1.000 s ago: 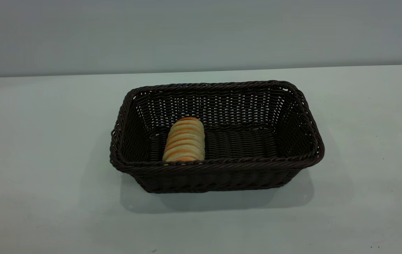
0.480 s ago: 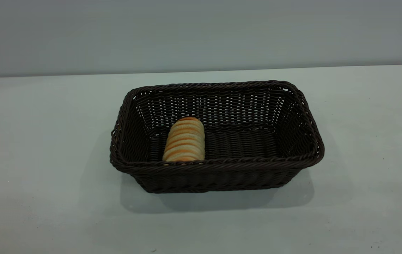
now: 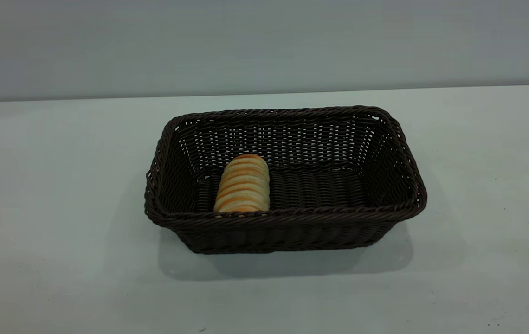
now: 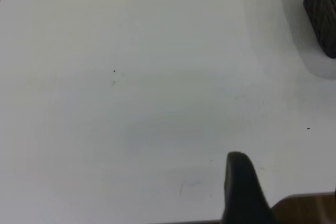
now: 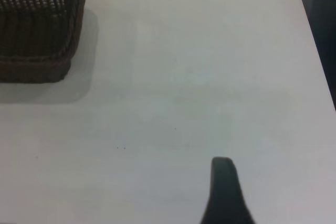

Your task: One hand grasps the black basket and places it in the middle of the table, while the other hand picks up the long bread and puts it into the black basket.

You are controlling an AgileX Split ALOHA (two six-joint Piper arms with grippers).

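Left gripper (image 4: pixel 242 192): only 1 dark finger (image 4: pixel 239 182) shows in the left wrist view, rising from the frame edge over bare table (image 4: pixel 131 103). Its partner is out of frame, but the fingers are apart. Nothing is held on the visible finger. A brown strip, seemingly the table's edge, runs just beside the finger's base. Well away from it, a corner of the black basket (image 4: pixel 321 9) cuts into the frame, its shadow falling on the table beside it.

Right gripper (image 5: pixel 224 195): same situation in the right wrist view, with 1 dark finger (image 5: pixel 223 182) over bare tabletop and the other unseen; the gripper is open. The visible finger carries nothing. The basket's woven end wall fills the far corner of this view, well apart from the finger. A few tiny dark specks dot the table between them.

Exterior view: neither arm appears. The black basket stands upright near the middle of the table, long side facing the camera, braided rim intact all round. The long bread (image 3: pixel 243 184) lies inside on the basket floor, in the left half, its length running front to back. Its near end is partly hidden behind the front rim. The right half of the basket floor holds nothing. Behind the table runs a plain grey wall (image 3: pixel 264 46)
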